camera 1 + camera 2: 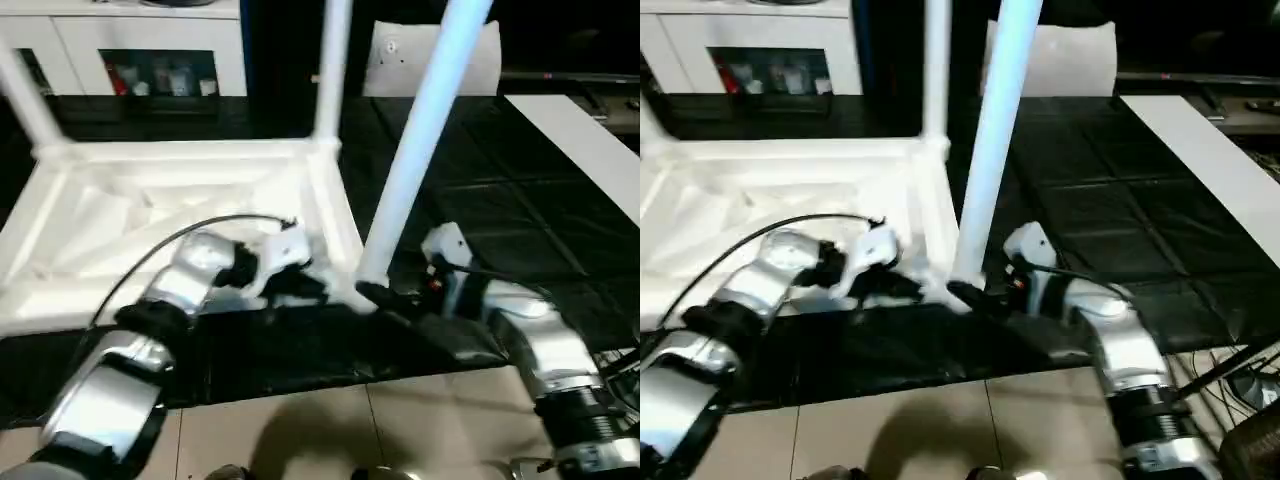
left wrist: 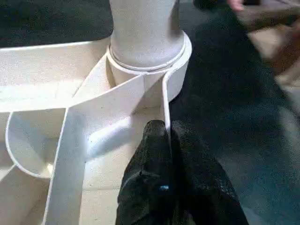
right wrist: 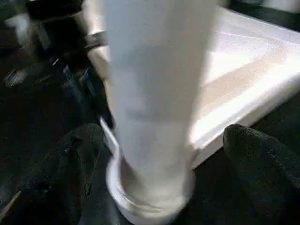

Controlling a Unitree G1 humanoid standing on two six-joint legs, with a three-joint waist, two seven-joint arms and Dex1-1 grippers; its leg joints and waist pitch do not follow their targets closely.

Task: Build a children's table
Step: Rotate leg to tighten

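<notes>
The children's table lies upside down on a black cover on a worktable, with its ribbed underside facing up at me. Below the cover's near edge are pale floor tiles. I see three legs standing up from the corner sockets: one at the far left corner, one at the far right corner, and one at the near right corner. That near leg leans a little to the right, and its bottom end sits in the round socket.

My left end effector is at the near right corner of the table. Its two black fingers are pressed together on the thin white rim wall right beside that socket.

My right end effector is low down at the near leg. Its fingers are spread wide, one on each side of the leg, and I cannot see them touching it.

A flat white board lies on the cover's right side. A white cabinet stands behind the table on the left. A whitish chair back stands behind the legs.
</notes>
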